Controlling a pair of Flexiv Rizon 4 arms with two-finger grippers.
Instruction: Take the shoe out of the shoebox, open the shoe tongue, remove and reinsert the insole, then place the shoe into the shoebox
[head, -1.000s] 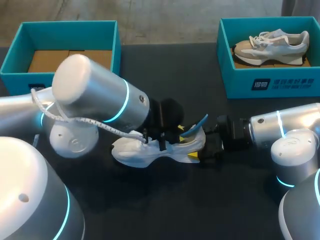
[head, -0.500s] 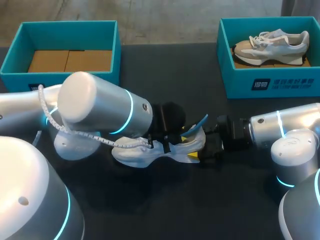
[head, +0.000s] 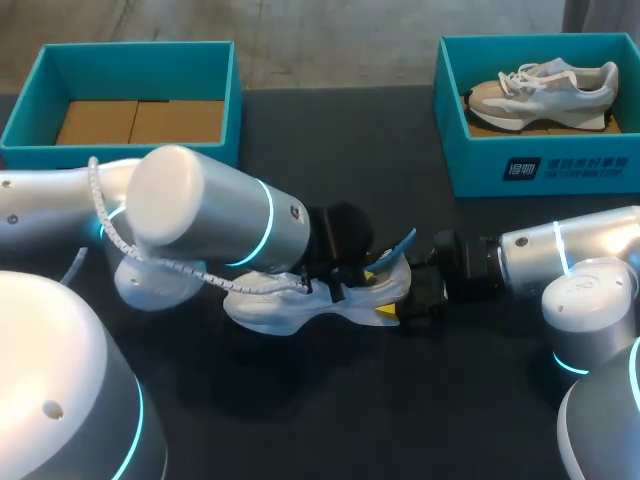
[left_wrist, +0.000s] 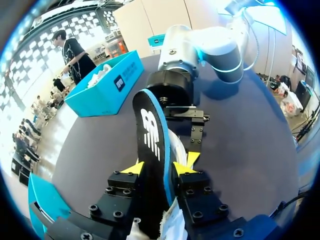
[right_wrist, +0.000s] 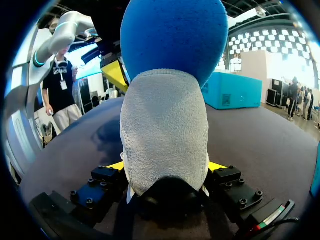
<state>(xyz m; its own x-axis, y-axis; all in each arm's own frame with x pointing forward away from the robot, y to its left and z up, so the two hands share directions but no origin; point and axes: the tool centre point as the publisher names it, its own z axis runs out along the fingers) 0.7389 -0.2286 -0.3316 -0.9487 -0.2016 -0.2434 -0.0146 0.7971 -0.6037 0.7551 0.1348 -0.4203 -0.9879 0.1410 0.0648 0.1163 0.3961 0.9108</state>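
Pinching insole (left_wrist: 150, 130) on edge in left tool (left_wrist: 159, 167), tips narrowly apart, both touching it; clamping shoe (head: 270, 308) heel in right tool (right_wrist: 167, 166), tips wide. Lying on surface (head: 330, 150), long axis between the tools, toe toward left arm, insole along it, rear end tilted up; left arm nearer the opening. Farther back left, shoebox (head: 140, 47), no shoe in it.

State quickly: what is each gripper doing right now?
Left gripper: closed on the insole.
Right gripper: closed on the shoe, at its heel.
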